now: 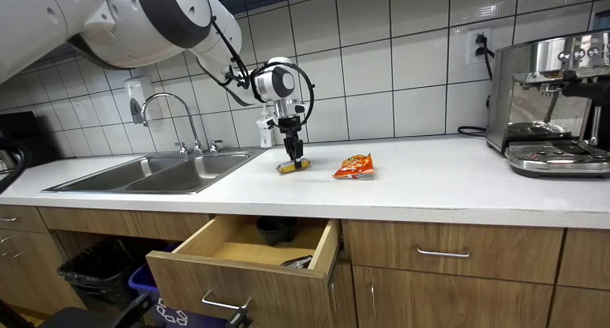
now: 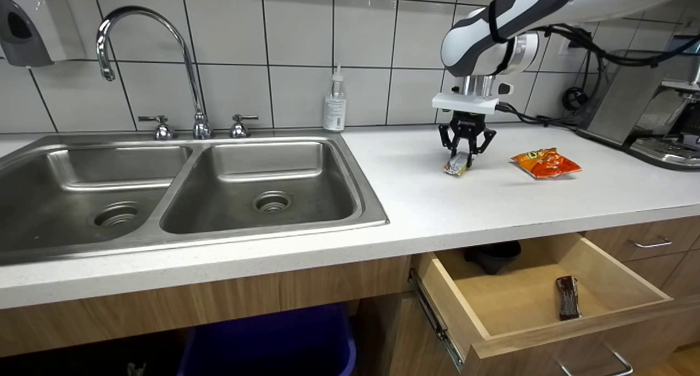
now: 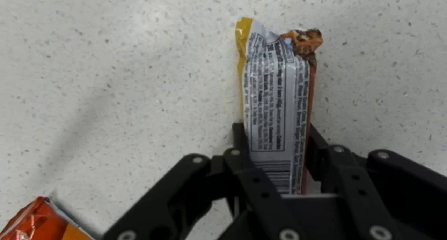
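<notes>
A glossy white-tiled wall (image 1: 367, 66) backed a speckled white counter (image 1: 429, 175). From the black pincer (image 1: 297, 164) in an exterior view, a stainless-steel double sink (image 1: 200, 170) lay at nine o'clock, at six an open wood-grain drawer (image 1: 248, 282) holding a black bowl (image 1: 275, 232), at three a crinkled orange packet (image 1: 353, 166). The pincer gripped a silver-and-yellow foil-wrapped bar (image 3: 269, 93) at counter level; the drawer held a brown-wrapped stick (image 2: 569, 298).

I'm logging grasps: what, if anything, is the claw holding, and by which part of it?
The claw holds a wrapped snack bar, pinched across its two long sides, back from the end visible in the wrist view.
</notes>
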You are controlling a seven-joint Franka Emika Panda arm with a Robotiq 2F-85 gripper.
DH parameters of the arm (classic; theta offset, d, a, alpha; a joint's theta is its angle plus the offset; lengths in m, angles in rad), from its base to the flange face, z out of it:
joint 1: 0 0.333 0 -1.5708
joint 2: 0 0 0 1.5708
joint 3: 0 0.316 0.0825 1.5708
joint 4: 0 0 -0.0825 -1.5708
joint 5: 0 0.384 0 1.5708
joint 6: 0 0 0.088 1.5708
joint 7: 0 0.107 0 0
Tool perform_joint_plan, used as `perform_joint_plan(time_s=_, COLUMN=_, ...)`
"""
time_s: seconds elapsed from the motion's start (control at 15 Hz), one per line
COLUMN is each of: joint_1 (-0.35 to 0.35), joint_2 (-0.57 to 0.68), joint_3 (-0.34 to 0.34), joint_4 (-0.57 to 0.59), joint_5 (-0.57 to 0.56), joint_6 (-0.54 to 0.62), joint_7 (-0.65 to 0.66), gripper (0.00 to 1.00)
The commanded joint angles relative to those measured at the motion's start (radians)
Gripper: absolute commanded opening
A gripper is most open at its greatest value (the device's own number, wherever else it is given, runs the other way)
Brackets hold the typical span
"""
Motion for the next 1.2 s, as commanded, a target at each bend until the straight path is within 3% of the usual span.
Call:
perform_joint_plan(time_s=0.0, joint_1=0.01, joint_2=-0.09, joint_3=0.0, joint_4=-0.114, joint_5=0.01, joint_6=0.036, joint_7=0.015, gripper=0.16)
perform_joint_plan(time_s=0.4, joint_1=0.038, joint_2=-0.216, joint_3=-0.003, joint_4=-0.314, joint_5=0.005, joint_6=0.13, joint_7=0.019, gripper=0.16)
perform_joint_plan(time_s=1.13, joint_1=0.09, joint_2=-0.522, joint_3=-0.003, joint_4=-0.815, joint_5=0.0, joint_6=0.362, joint_7=0.033, gripper=0.16)
